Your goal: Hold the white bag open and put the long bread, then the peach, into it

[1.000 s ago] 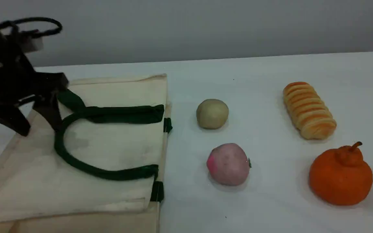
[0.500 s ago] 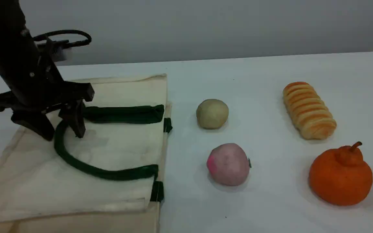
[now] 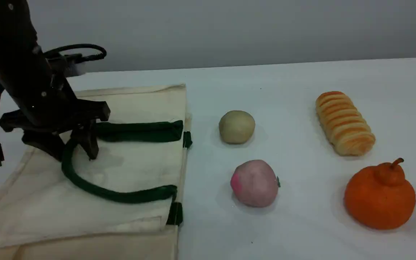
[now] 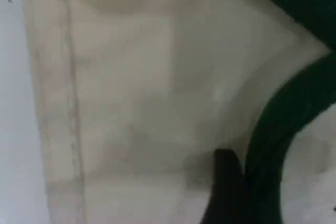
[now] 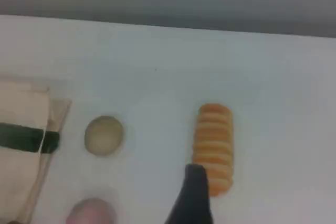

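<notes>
A plain grey wall stands behind a white bench (image 3: 302, 79) on which everything is laid out. The white bag (image 3: 132, 169) lies flat and shut on the bench, directly beneath the left hand (image 3: 73, 146), with its mouth edge toward the fruit. The upper green strap handle (image 3: 85, 184) loops across the canvas, and the bend of that loop is straddled by the left hand: one finger is set on each side of the strap, the jaws spread but narrowing, with nothing pinched yet as far as can be judged. In the left wrist view a dark fingertip (image 4: 226, 192) is seen just beside the strap, against the canvas. The step in hand is judged to be the taking of this handle so that the mouth can be lifted open. It would be done well if only the strap were caught, not the canvas or the lower handle under it, and if the lift were made upward and away from the mouth edge. Well apart from the left hand, on its far side past the bag, lie a beige-green ball (image 3: 237, 126) and the peach (image 3: 255, 183); farther off still lie the long bread (image 3: 344, 122) and an orange stemmed fruit (image 3: 379, 196). The right hand (image 5: 194, 203) hangs high above the bench, its jaws spread wide and empty.
</notes>
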{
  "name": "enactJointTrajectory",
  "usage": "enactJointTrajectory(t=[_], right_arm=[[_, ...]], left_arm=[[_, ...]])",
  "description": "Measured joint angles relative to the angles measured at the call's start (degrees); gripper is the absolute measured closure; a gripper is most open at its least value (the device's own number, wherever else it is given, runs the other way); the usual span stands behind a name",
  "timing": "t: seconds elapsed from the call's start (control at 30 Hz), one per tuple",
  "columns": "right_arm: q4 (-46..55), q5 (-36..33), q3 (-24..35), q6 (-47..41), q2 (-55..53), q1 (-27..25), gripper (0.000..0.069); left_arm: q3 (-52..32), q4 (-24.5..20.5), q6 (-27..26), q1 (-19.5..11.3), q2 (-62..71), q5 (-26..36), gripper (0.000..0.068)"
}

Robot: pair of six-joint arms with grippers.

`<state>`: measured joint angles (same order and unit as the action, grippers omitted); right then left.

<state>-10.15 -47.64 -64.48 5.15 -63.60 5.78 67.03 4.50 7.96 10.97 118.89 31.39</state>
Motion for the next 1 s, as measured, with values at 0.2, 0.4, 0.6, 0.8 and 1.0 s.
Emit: enactJointTrajectory(t=[0.2,0.4,0.6,0.8,1.0], right_arm=[[0.0,0.0,0.0,0.0,0.0,0.0,0.0105],[0.0,0.0,0.0,0.0,0.0,0.0,0.0105],[0.0,0.0,0.0,0.0,0.0,0.0,0.0105],[0.0,0.3,0.0,0.0,0.0,0.0,0.0105],[-0.3,1.1,0.1,0.0,0.0,0.0,0.0105]], left_arm=[[0.0,0.0,0.0,0.0,0.0,-0.4,0.0483],[0.0,0.2,-1.1,0.0,0.0,0.4,0.0587],[4.5,0.2,-6.7,0.0,-0.2,6.9,0.0587],[16.4,0.2,-12.4,0.0,-0.2,20.3,0.0587],[30.7,0.2,-16.1,0.0,-0.2,35.3,0.0587]])
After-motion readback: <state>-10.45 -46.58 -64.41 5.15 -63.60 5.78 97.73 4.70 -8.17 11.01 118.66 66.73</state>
